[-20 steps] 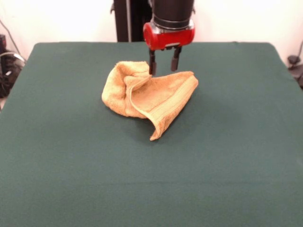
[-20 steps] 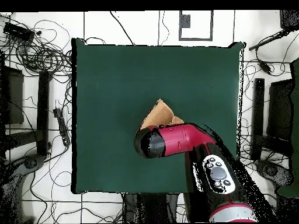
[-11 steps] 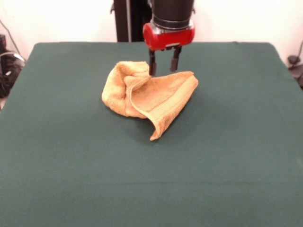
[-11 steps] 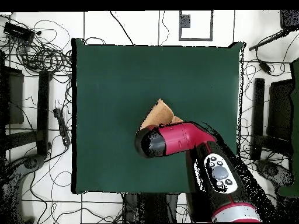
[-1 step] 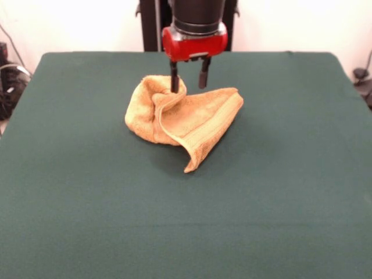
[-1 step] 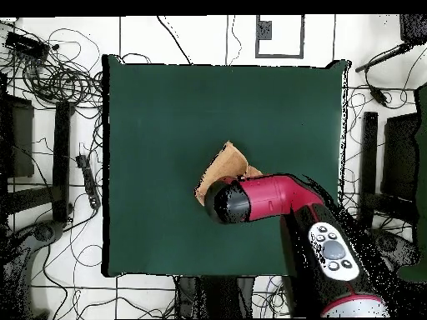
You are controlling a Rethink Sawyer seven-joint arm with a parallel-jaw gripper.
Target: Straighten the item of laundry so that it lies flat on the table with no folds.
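The gripper (image 5: 188,79) hangs from the red and black arm (image 6: 275,198) with its two dark fingers (image 5: 174,77) spread apart and pointing straight down, nothing between them. One finger's tip overlaps the top fold of the towel (image 5: 181,117); whether it touches the cloth cannot be told. The other finger shows just above the towel's far edge. The golden-orange towel sits crumpled near the middle of the bench (image 5: 279,192), bunched into a rounded heap on one side, with a ribbed band running down to a corner that points toward the near edge. In the overhead view the arm covers much of the towel (image 6: 223,162), leaving only a peaked portion visible against the dark green bench (image 6: 167,108).
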